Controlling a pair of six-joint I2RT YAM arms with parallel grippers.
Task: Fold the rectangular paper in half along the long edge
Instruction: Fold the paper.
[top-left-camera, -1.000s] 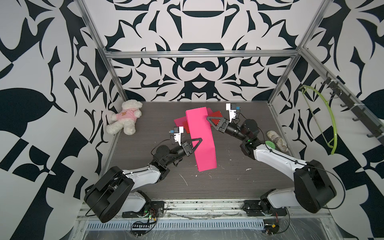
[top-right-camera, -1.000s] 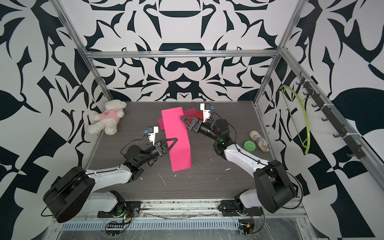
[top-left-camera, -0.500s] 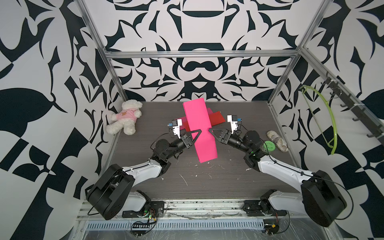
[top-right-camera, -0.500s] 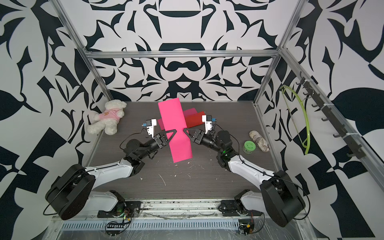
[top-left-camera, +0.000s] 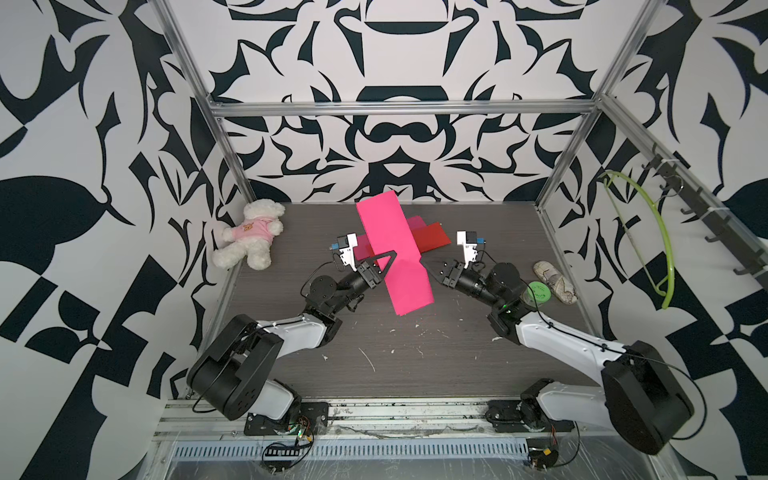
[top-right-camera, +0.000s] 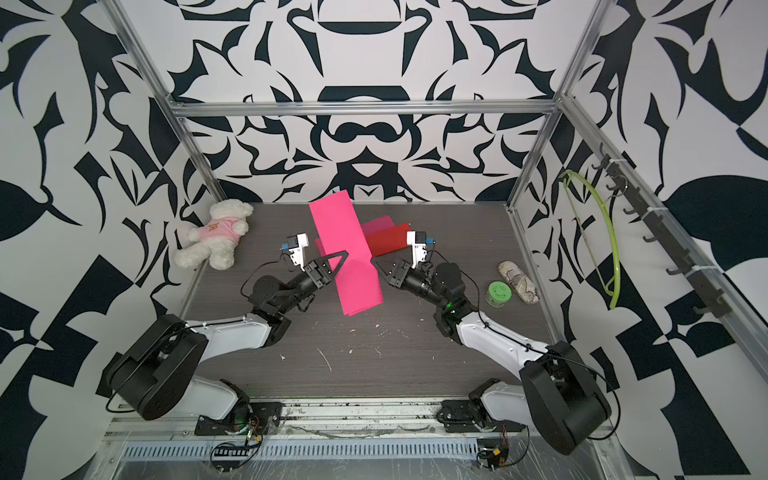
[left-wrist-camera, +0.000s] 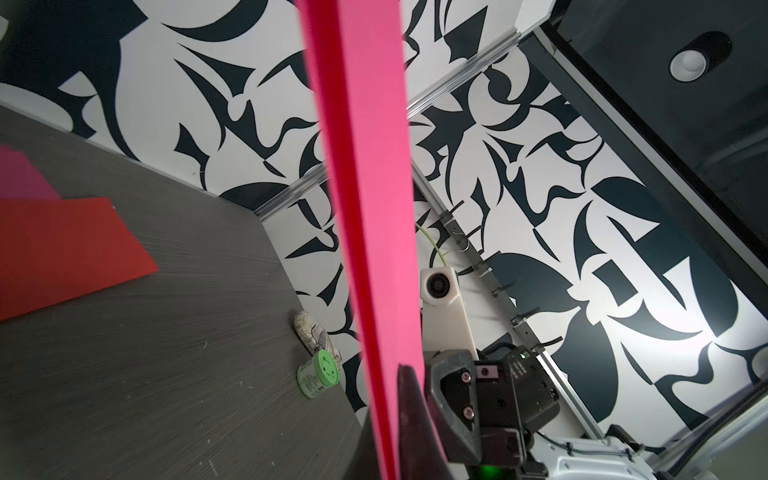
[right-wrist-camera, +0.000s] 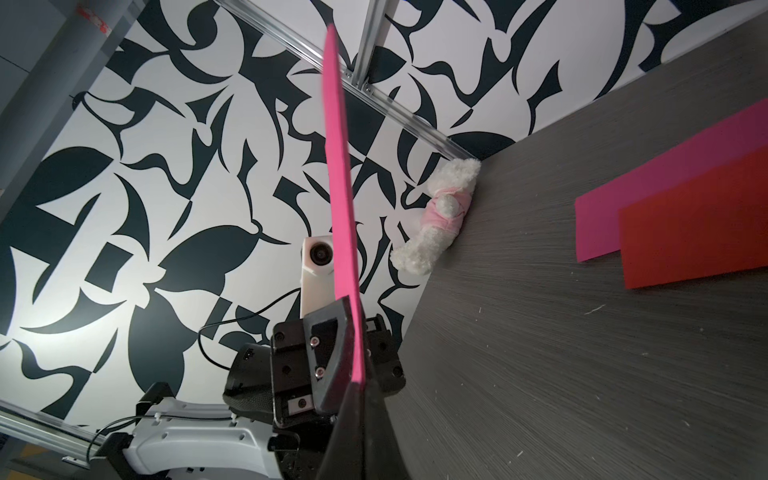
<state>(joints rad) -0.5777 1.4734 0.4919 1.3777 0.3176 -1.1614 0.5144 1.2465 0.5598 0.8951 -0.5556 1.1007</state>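
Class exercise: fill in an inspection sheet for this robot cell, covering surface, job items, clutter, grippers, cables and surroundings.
Surface: dark table, scattered white scraps.
Job's things: pink paper held up off the table between both arms.
Clutter: teddy bear, green-lidded jar, patterned pouch, red sheet and magenta sheet lying flat.
Grippers: left gripper, jaws shut on the paper; right gripper, jaws shut on its opposite edge.
Cables: black cable looped by the left wrist.
Surroundings: black-and-white patterned walls, green hanger hanging on one.
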